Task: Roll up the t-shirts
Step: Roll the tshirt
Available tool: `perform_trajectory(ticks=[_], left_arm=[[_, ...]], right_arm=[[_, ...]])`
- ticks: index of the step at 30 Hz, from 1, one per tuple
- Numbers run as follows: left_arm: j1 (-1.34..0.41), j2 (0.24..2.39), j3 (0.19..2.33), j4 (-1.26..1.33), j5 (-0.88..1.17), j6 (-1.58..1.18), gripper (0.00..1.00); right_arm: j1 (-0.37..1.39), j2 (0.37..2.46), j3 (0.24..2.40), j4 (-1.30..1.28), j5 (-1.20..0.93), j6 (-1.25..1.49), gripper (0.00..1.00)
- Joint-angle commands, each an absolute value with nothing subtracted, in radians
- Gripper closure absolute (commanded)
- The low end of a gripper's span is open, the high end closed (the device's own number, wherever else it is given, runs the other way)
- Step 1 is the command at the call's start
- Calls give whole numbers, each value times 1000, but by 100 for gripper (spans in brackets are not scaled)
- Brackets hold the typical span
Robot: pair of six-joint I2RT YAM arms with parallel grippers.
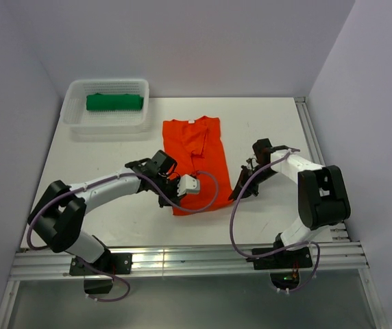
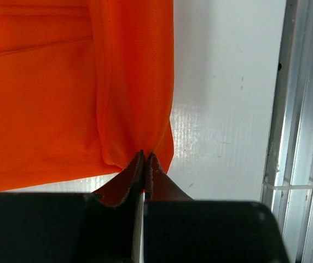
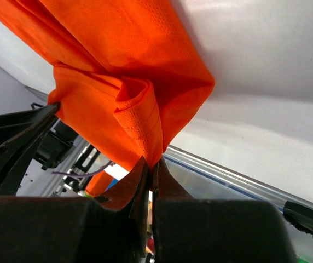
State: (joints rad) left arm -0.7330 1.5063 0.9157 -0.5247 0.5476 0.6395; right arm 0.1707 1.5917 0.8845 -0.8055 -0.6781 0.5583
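Shirt [image 1: 194, 147], orange, flat mid-table [image 1: 271, 123], folded lengthwise, collar at far end. Near hem pinched at both corners: left gripper [image 2: 144, 155] clamped on left corner, right gripper [image 3: 152, 163] clamped on bunched right corner. Green shirt [image 1: 114, 102] rolled in basket [image 1: 72, 118], far left.

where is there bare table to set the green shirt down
Bare table lies between the orange t-shirt and the right rail, and a smaller patch lies between the basket and the left arm. Crowded: the t-shirt's near hem, where the left gripper and right gripper pinch it.
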Motion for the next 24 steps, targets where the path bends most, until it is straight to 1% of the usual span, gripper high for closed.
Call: perform_trajectory(ticks=[1, 7, 15, 16, 17, 19, 20, 21, 24], left_arm=[[-704, 1557, 972, -569, 586, 649, 98], [-687, 1629, 989, -545, 560, 637, 100], [-666, 1697, 1003, -495, 528, 611, 99], [-663, 1701, 1003, -491, 526, 609, 99], [-660, 1709, 1003, -486, 520, 603, 99], [-658, 1712, 1008, -486, 526, 606, 99], [-655, 1707, 1008, -483, 531, 604, 98], [-653, 1704, 1009, -485, 534, 606, 98], [-652, 1695, 1029, -495, 552, 609, 98]], right_arm=[[152, 1604, 937, -807, -692, 548, 100], [144, 1650, 951, -795, -687, 574, 100], [129, 1687, 956, -729, -722, 614, 100], [129, 1698, 957, -724, -724, 614, 98], [129, 1700, 959, -726, -723, 609, 94], [127, 1709, 966, -729, -719, 591, 90], [127, 1709, 969, -729, -726, 581, 86], [127, 1704, 962, -721, -738, 574, 84], [127, 1678, 954, -719, -733, 560, 75]])
